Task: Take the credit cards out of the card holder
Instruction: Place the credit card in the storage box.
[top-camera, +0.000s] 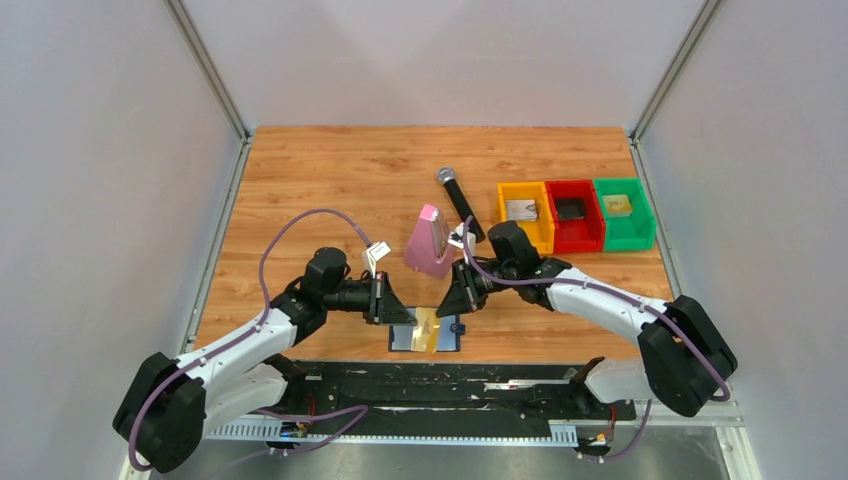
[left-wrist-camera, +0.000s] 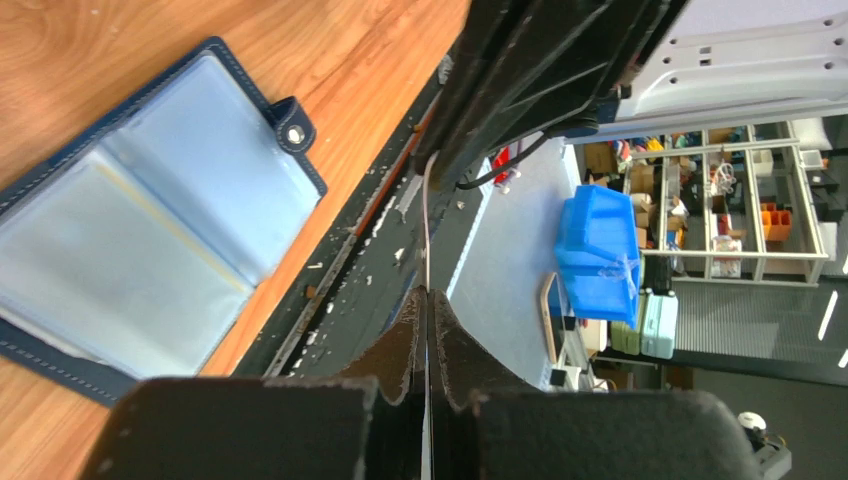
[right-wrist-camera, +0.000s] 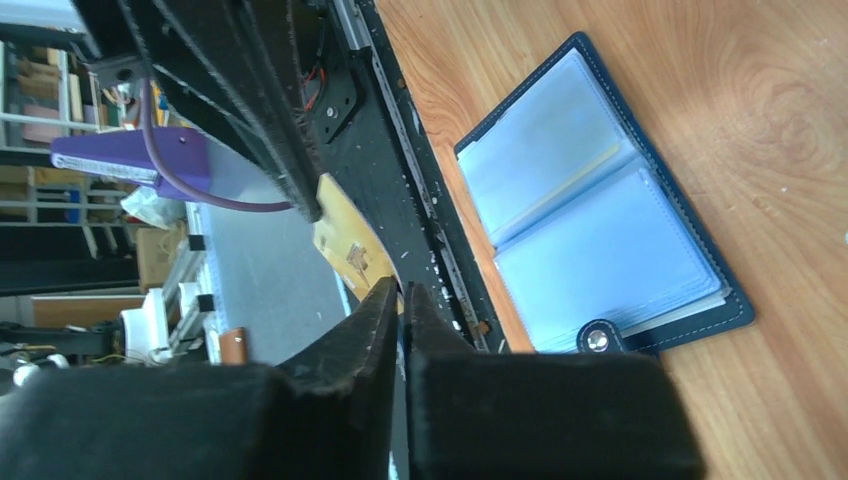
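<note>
1. One credit card (top-camera: 427, 328) is out of its slot – tan-gold, held off the table (top-camera: 330, 170) just above the card holder (top-camera: 405, 340), between the two grippers.
2. The left gripper (top-camera: 408, 312) has its jaws pressed together on one end of that card; in its own wrist view the card (left-wrist-camera: 427, 230) shows only as a thin edge-on line running out from the fingertips.
3. The right gripper (top-camera: 447, 305) has its jaws drawn in to a narrow slit, with the other end of the card (right-wrist-camera: 345, 240) caught between the tips (both grippers are on the same card).
4. One card holder lies open and flat at the near edge of the table, navy outside and pale blue-grey inside, its snap tab (left-wrist-camera: 293, 130) spread to one side.
5. A thin tan edge shows in one inner slot – how many cards are in the holder I cannot tell.
6. One pink metronome (top-camera: 430, 240) stands further back, and one black microphone (top-camera: 460, 200) lies just beside it.
7. Three bins sit in a row at the right rear, touching: yellow bin (top-camera: 505, 190), red bin (top-camera: 590, 190), green bin (top-camera: 640, 190), each with one small item inside.
</note>
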